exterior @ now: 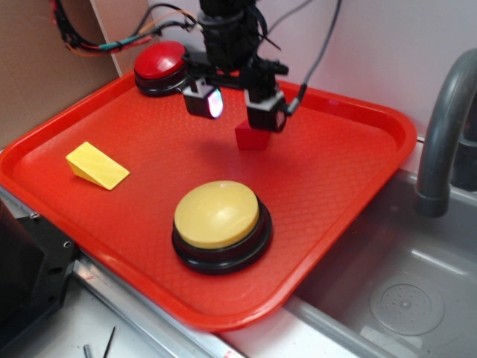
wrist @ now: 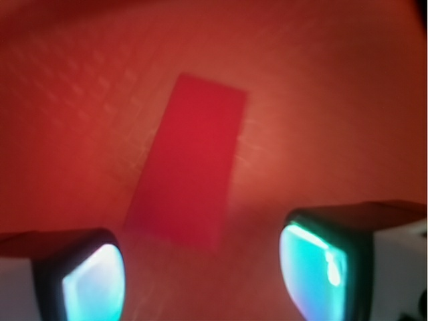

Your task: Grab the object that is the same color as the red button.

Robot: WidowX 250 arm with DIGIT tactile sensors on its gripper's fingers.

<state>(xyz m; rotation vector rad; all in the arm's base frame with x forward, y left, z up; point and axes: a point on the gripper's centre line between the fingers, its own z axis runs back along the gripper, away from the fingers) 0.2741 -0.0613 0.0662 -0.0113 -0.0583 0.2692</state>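
- red wedge block (exterior: 251,139) sits on the red tray (exterior: 335,171), toward the back middle, right under the gripper (exterior: 235,108)
- exterior view: block's top is partly hidden by the right finger (exterior: 266,110); only its lower front face shows, so its shape is hard to read there
- wrist view: block (wrist: 190,167) shows as a long red slab lying at a slant on the tray (wrist: 348,100), blurred, edges soft, same colour as the tray so its outline is faint
- wrist view: block lies in the gap between the two fingers, ahead of the pads; left pad (wrist: 93,284) and right pad (wrist: 313,267) glow teal, both cut off by the bottom edge
- jaws stand wide apart, released, nothing held; no pad touches the block in the wrist view
- exterior view: can't tell if the right finger rests on the block or is just above it
- red button (exterior: 159,66) at the tray's back left corner, near the gripper's left side, partly behind the arm's hardware
- yellow wedge block (exterior: 97,165) on the tray's left side, well apart from the red block
- yellow button (exterior: 220,224) on a black base, front middle of the tray, well apart from the red block
- grey sink (exterior: 402,298) right of the tray, with a grey faucet (exterior: 443,127) cut off by the right edge
- cables (exterior: 112,37) run behind the arm at top left
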